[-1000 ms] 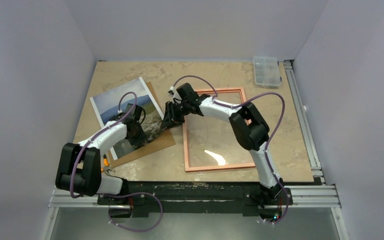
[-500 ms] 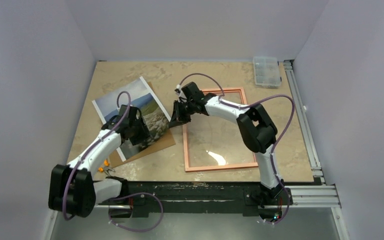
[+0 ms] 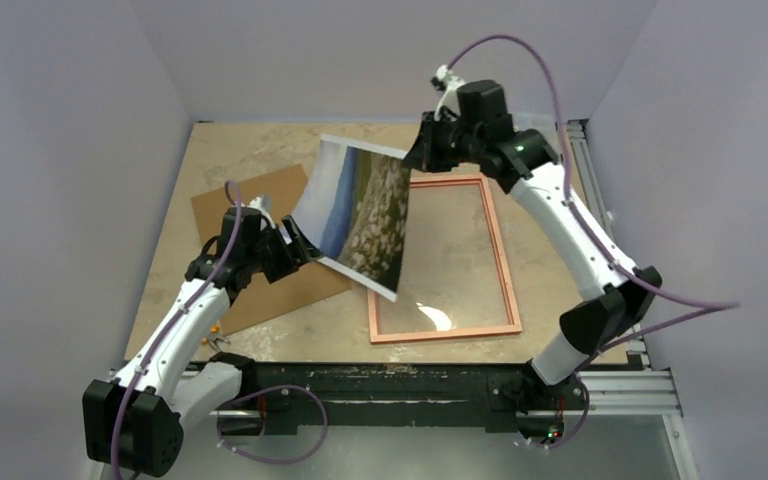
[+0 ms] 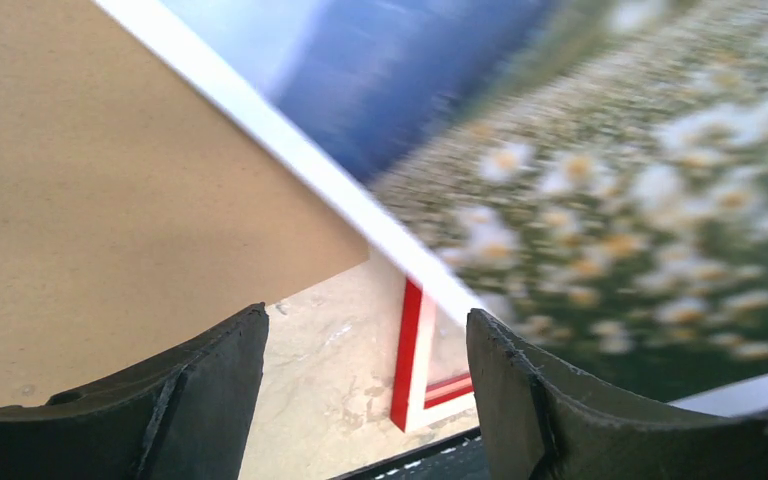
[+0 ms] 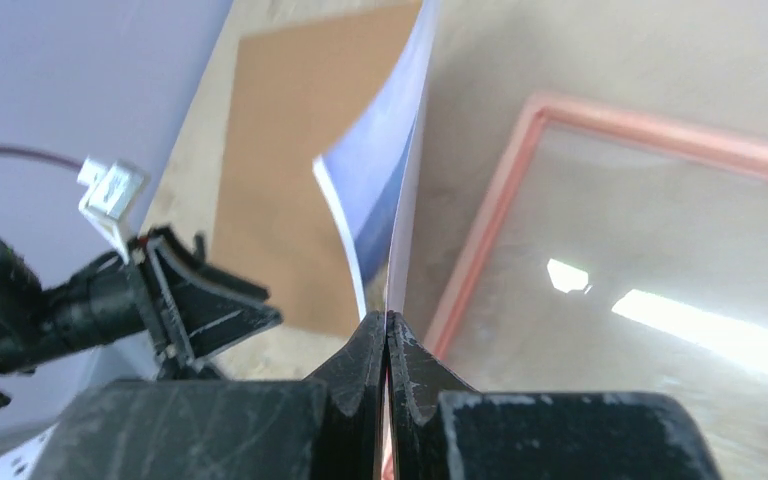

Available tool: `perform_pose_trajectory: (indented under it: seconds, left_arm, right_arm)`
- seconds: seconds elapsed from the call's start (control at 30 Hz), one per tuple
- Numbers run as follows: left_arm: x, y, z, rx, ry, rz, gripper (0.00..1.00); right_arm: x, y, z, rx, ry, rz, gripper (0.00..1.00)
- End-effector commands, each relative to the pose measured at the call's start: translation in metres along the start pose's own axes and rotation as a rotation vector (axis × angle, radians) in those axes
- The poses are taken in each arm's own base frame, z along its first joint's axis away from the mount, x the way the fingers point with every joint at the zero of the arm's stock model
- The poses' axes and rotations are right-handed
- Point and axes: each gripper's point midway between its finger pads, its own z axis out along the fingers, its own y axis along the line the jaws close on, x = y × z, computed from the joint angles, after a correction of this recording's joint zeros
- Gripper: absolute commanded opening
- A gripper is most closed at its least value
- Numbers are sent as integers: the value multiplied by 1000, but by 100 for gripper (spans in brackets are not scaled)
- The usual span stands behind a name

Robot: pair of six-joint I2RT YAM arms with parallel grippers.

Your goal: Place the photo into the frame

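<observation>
Half done at best: your left gripper (image 3: 298, 243) sits spread wide beside the photo's (image 3: 360, 215) lower edge, gripping nothing. Your right gripper (image 3: 425, 148) pinches its top corner, so it hangs curled over the frame (image 3: 501, 250). You've yet to lay it in.

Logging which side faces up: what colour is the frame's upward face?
The frame shows copper-pink, best seen in the top view.

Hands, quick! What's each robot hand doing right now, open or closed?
Left hand: open, nothing gripped.
Right hand: closed, pinching the photo by its edge.
</observation>
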Motion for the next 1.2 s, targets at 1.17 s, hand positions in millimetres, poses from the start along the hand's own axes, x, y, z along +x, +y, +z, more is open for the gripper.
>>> perform_pose_trajectory:
  seconds: [1.17]
  left_arm:
    - [7, -77, 3, 332, 46, -120, 80]
  right_arm:
    - [165, 105, -39, -620, 92, -261, 0]
